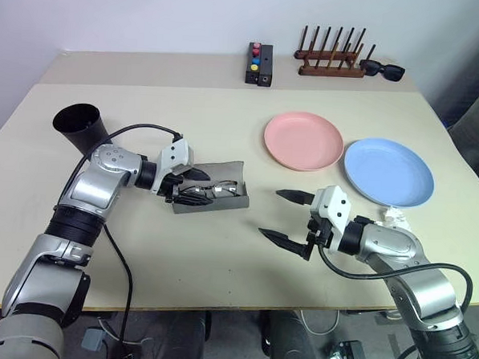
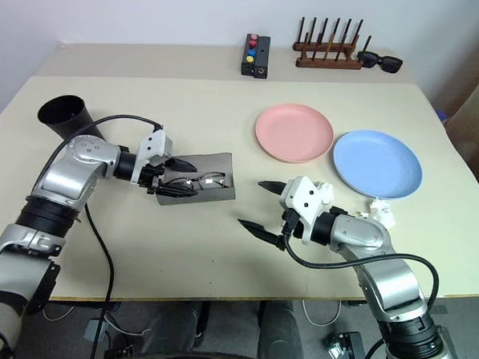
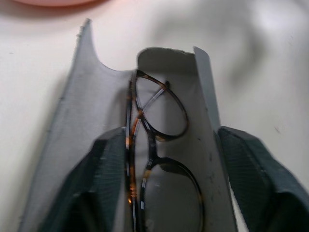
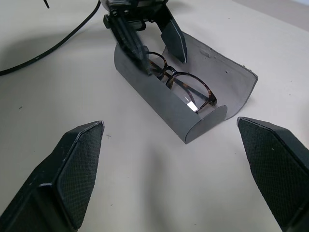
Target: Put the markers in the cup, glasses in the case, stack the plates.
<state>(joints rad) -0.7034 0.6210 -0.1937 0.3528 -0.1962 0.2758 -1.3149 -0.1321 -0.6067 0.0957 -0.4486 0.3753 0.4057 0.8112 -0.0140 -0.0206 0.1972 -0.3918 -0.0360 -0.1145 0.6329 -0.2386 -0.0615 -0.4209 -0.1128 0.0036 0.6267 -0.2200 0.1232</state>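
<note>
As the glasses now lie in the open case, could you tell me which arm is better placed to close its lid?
Probably the left. The left gripper is open at the case, astride the glasses; the right gripper hovers apart, open, over bare table.

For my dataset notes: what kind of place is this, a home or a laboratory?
Probably a lab or test room set up for robot trials: a plain beige table against a bare white wall, loose cables beneath it, and a small button box.
</note>
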